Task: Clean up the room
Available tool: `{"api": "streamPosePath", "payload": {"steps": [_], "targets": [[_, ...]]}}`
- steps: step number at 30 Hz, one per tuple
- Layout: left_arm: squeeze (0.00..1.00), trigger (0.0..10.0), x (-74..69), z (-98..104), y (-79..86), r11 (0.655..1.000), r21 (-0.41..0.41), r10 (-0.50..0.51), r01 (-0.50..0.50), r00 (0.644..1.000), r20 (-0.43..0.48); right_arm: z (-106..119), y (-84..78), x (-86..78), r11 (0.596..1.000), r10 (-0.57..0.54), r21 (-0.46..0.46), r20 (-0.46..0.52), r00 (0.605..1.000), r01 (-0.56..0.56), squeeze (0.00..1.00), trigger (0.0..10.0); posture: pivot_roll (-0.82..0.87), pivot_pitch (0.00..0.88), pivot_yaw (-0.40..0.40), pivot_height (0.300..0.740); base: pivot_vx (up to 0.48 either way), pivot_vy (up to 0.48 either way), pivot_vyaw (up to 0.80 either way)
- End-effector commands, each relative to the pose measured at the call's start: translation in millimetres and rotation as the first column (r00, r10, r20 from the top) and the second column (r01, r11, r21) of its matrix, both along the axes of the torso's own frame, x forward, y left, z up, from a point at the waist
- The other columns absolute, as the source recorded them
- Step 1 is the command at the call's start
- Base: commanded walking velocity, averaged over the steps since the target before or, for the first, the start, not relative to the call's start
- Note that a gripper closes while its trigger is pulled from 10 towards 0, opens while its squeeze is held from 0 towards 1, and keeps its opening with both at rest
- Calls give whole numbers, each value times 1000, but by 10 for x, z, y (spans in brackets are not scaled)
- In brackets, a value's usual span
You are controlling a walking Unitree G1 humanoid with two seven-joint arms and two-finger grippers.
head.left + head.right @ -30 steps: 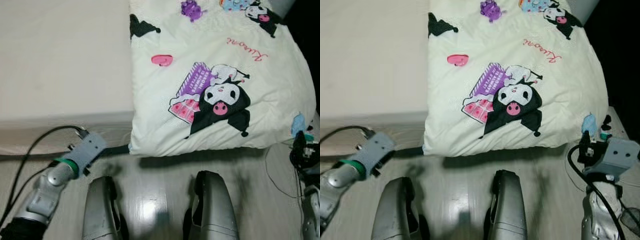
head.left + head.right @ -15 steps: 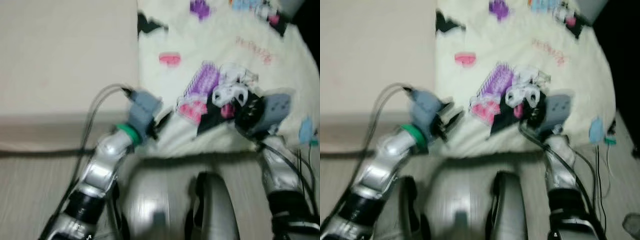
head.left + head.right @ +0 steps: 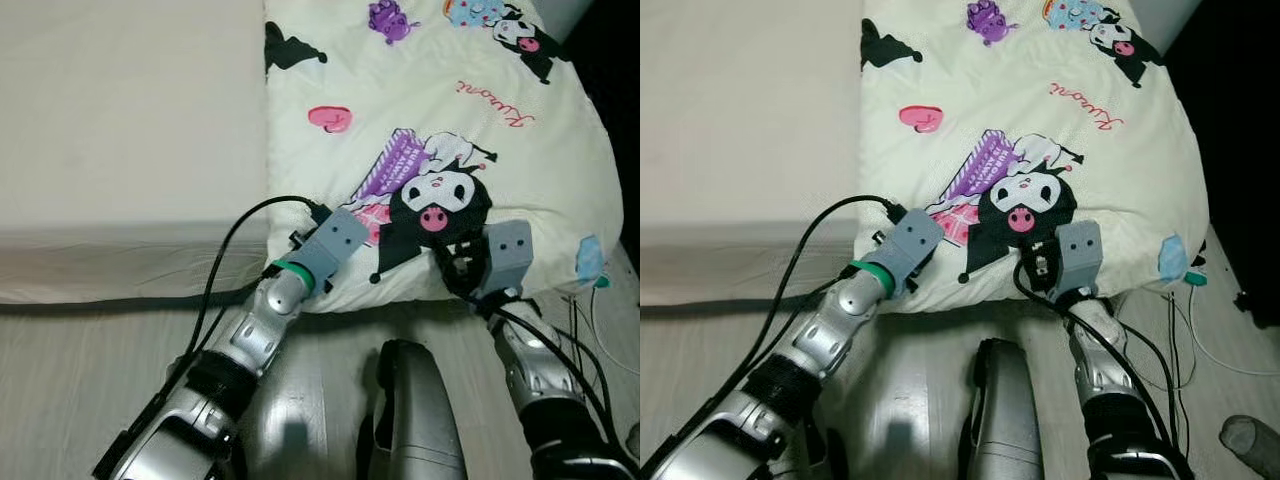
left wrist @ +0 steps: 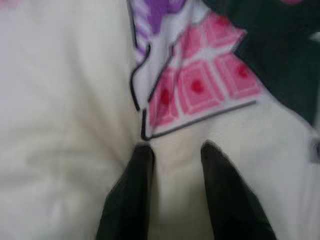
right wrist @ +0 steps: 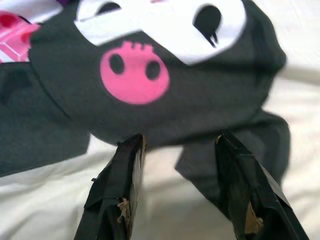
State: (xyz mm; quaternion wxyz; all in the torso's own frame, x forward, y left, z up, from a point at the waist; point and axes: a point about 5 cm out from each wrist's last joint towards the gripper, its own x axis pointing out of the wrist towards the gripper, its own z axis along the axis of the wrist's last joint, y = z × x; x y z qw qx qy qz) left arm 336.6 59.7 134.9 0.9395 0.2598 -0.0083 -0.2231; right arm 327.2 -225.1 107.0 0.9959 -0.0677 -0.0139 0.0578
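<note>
One cream quilt (image 3: 440, 130) with cartoon prints lies on the bed (image 3: 120, 150), its near edge hanging toward the floor (image 3: 80, 380). Two claws press into that edge: the left claw (image 4: 172, 165), fingers parted with nothing between them, and the right claw (image 5: 180, 165), spread wide on the black print, gripping nothing.

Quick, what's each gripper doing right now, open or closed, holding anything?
Left gripper: open, fingers pressed on the printed blanket, holding nothing.
Right gripper: open, fingers at the blanket, holding nothing.
</note>
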Motion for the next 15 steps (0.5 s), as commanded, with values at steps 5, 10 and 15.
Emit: {"api": "streamPosePath", "payload": {"steps": [5,10,15], "targets": [[0,10000,-401,-270,554,992,-70,-118,106,970,-211,-757,-352,-503,980,-200,-80,-345,917,183,0,10000,72,272,1,520,0,0,0],[0,10000,-537,-273,686,980,-152,-165,128,949,-268,-1025,-619,-811,937,-345,-134,-482,805,321,0,10000,70,277,0,520,0,0,0],[0,10000,-466,-66,857,972,-227,-113,63,970,-214,-1021,-731,-964,924,-376,-117,-440,815,363,0,10000,65,278,1,520,0,0,0]]}}
